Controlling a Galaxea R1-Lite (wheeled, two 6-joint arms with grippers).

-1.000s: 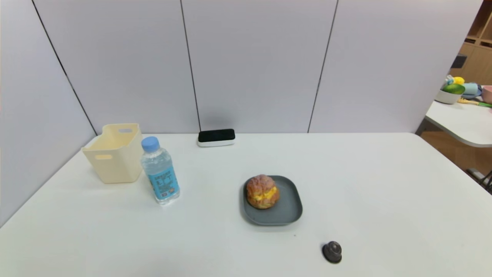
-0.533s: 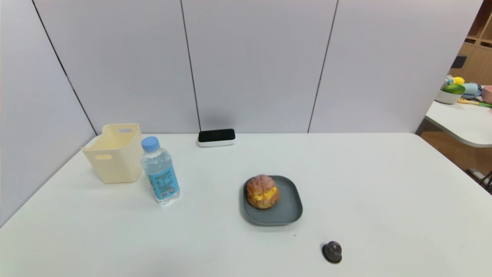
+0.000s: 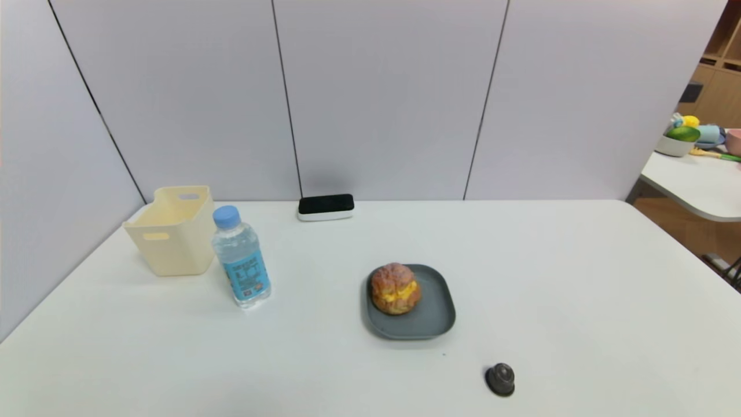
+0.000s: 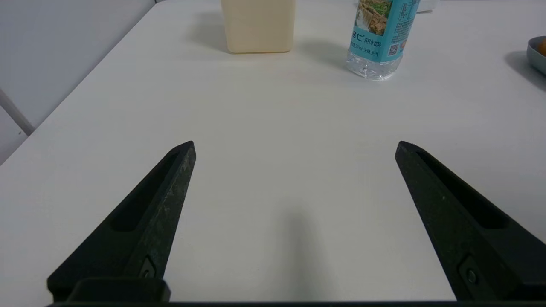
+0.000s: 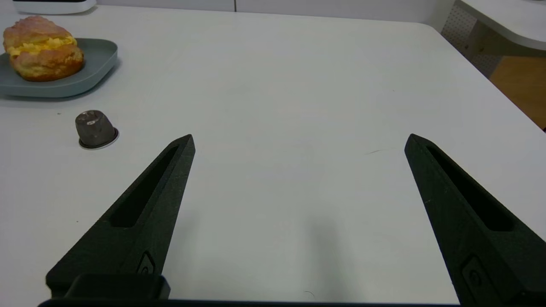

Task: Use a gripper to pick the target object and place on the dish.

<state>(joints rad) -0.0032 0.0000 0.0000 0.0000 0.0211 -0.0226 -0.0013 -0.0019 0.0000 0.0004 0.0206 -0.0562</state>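
The golden-brown cream puff bun (image 3: pixel 395 288) with yellow filling rests on the left part of the blue-grey dish (image 3: pixel 434 313), at the middle of the white table. The right wrist view shows the same bun (image 5: pixel 42 47) on the dish (image 5: pixel 96 64). Neither arm appears in the head view. My right gripper (image 5: pixel 299 143) hangs open over bare table, well back from the dish, nothing between its fingers. Over bare table on the left side, my left gripper (image 4: pixel 295 148) is open and empty too. The left wrist view catches only the dish's edge (image 4: pixel 536 55).
A small dark coffee capsule (image 3: pixel 500 379) sits near the table's front, also seen as the capsule (image 5: pixel 94 129) near my right gripper. A water bottle (image 3: pixel 241 256) and a pale yellow handled bin (image 3: pixel 172 230) stand at left. A black-and-white box (image 3: pixel 326 207) lies by the back wall.
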